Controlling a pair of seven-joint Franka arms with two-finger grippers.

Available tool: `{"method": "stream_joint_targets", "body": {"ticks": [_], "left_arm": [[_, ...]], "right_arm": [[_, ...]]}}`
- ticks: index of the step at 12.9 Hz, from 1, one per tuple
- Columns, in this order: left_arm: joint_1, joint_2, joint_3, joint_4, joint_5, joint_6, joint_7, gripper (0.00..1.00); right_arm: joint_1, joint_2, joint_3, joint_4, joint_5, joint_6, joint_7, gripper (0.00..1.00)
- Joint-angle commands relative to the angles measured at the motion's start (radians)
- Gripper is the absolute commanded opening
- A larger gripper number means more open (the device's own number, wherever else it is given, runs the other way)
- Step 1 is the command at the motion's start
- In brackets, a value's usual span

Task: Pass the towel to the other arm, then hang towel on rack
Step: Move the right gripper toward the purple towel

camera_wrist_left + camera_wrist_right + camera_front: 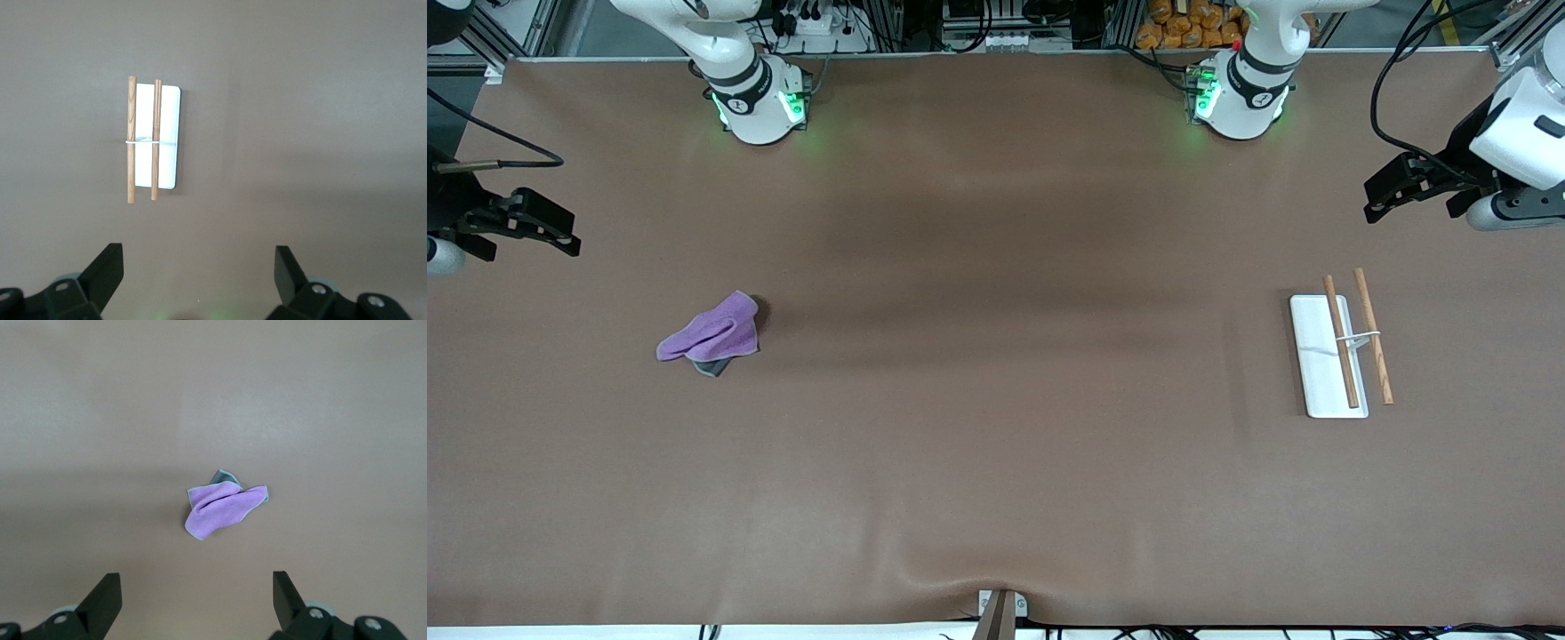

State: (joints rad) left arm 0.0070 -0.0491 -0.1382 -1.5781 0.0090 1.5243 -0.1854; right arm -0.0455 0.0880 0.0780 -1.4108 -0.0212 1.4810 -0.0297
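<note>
Left gripper [197, 267]: black angular fingers [107, 267] spread wide, nothing between them; it hangs over bare table toward the left arm's end, the rack near it.
Right gripper [193, 587]: black fingers [103, 593] spread wide too, empty; it hangs over the table's edge at the right arm's end, well apart from the towel.
Towel [713, 334]: one, soft and crumpled into a loose heap, purple face up, a dark grey corner peeking out at the side nearer the front camera; it lies flat on the table toward the right arm's end.
Rack [1320, 356]: one, a smooth white rectangular plate with rounded corners; two thin round wooden rods [1341, 354] run parallel along it, joined mid-length by one thin pale wire. One rod sits over the plate, the other just off its edge. It stands toward the left arm's end.
Table [996, 400]: matte brown cover, faintly rippled near the front camera's edge.
Room: wide bare stretch between towel and rack; open surface all round each.
</note>
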Motion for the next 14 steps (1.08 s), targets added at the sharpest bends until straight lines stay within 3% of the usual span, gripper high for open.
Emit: {"method": "stream_joint_targets", "body": {"ticks": [1,6,8,14], "left_arm": [[0.004,0.006,0.0,0.018,0.002,-0.024,0.024,1.0],[0.002,0.006,-0.001,0.013,0.002,-0.042,0.04,1.0],[0.001,0.006,-0.006,0.013,0.002,-0.042,0.04,1.0],[0.001,0.003,-0.011,0.012,-0.001,-0.044,0.041,1.0]], "right_arm": [[-0.019,0.022,0.006,0.012,-0.013,0.036,-0.01,1.0],[-0.034,0.071,0.006,0.01,-0.022,0.074,-0.013,1.0],[-0.043,0.152,0.005,0.012,-0.023,0.133,-0.019,1.0],[-0.09,0.205,0.006,0.006,-0.005,0.148,-0.006,1.0]]}}
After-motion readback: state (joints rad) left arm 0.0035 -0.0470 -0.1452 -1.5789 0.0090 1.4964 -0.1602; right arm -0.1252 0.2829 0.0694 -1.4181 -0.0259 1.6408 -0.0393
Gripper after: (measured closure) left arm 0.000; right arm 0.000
